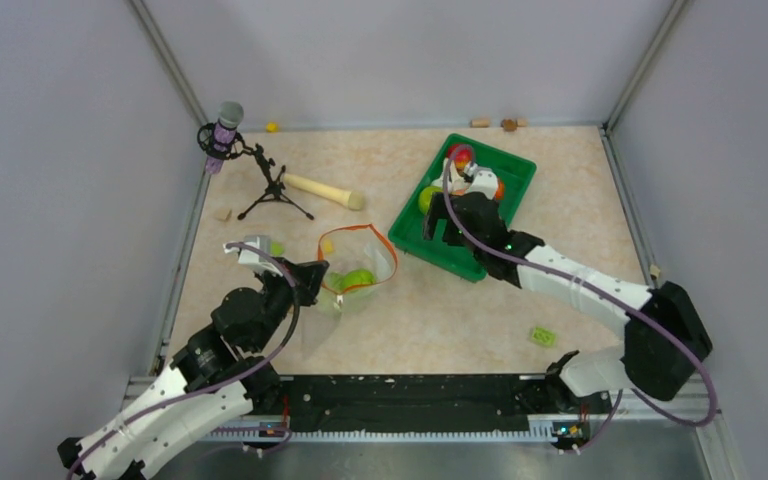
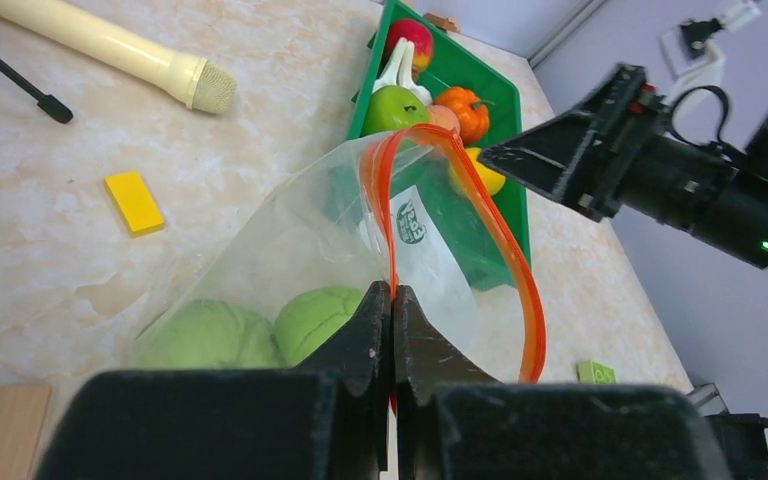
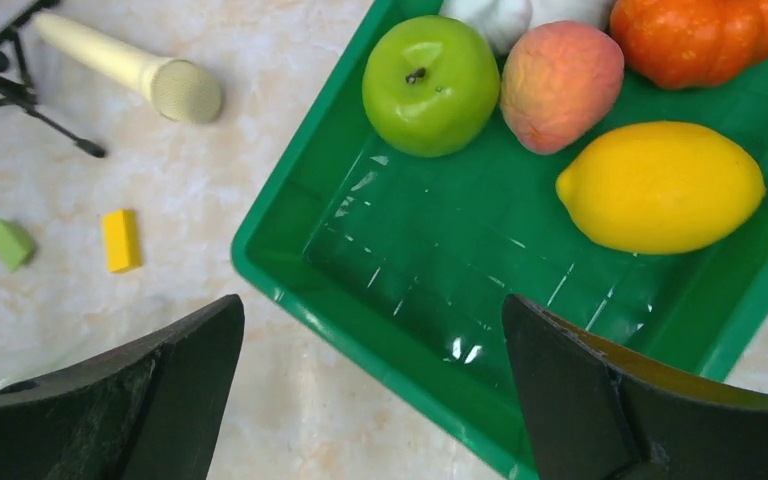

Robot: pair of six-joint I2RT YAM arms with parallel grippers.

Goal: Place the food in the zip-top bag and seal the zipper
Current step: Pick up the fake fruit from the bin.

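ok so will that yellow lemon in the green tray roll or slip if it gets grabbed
The smooth yellow plastic lemon looks rigid and slightly glossy, so it may slip from a narrow pinch. Its oval shape would probably roll or pivot when nudged, though the wall of the green plastic tray beside it should catch it.

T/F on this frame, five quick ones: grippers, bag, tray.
1. The left gripper is shut on the rim of the zip-top bag. True.
2. The right gripper holds the lemon. False: it is open over the green tray, holding nothing; the lemon lies in the tray.
3. The bag is empty. False: green food lies inside.
4. The pumpkin sits in the tray. True.
5. The zipper is sealed. False: the mouth gapes open.
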